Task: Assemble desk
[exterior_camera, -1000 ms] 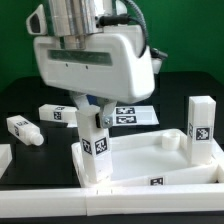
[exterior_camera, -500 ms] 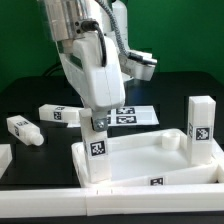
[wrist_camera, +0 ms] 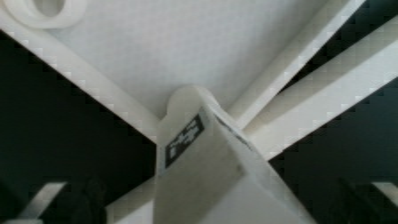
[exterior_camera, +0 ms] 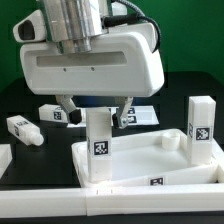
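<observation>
Entry: leg [exterior_camera: 97, 140], standing upright in the near corner socket of the desk panel [exterior_camera: 130, 172], long axis vertical. Your gripper [exterior_camera: 98, 107] is hovering directly above that leg, jaws spread wide to either side, gripping nothing.

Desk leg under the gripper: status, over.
Gripper open, straddling leg, not touching. Leg upright on panel corner. Loose legs lie well aside.

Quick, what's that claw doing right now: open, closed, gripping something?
The gripper: open, jaws spread on either side of the upright leg, not gripping it.
</observation>
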Available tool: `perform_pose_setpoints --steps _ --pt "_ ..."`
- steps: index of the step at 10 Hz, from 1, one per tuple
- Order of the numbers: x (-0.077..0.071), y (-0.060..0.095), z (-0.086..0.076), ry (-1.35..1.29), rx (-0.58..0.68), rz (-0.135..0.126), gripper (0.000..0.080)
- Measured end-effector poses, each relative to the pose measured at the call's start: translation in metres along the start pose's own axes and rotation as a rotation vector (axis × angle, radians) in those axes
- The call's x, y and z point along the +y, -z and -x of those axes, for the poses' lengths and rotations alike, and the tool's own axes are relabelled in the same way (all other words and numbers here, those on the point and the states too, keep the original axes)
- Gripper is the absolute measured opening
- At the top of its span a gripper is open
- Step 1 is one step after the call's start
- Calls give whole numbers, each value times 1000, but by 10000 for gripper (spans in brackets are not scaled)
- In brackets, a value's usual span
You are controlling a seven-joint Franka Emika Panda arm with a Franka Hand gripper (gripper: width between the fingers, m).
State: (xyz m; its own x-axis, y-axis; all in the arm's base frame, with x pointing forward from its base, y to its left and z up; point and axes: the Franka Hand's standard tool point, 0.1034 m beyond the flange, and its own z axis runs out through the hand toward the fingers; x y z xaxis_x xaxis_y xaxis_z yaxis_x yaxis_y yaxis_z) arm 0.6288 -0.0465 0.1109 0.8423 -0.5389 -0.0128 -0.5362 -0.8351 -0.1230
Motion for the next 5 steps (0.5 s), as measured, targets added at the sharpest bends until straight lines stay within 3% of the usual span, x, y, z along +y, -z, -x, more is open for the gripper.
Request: perform_pose_setpoints --steps 4,5 --pt "-4 9 -9 658 55 16 649" --pt "-1 10 -14 648 91 20 649"
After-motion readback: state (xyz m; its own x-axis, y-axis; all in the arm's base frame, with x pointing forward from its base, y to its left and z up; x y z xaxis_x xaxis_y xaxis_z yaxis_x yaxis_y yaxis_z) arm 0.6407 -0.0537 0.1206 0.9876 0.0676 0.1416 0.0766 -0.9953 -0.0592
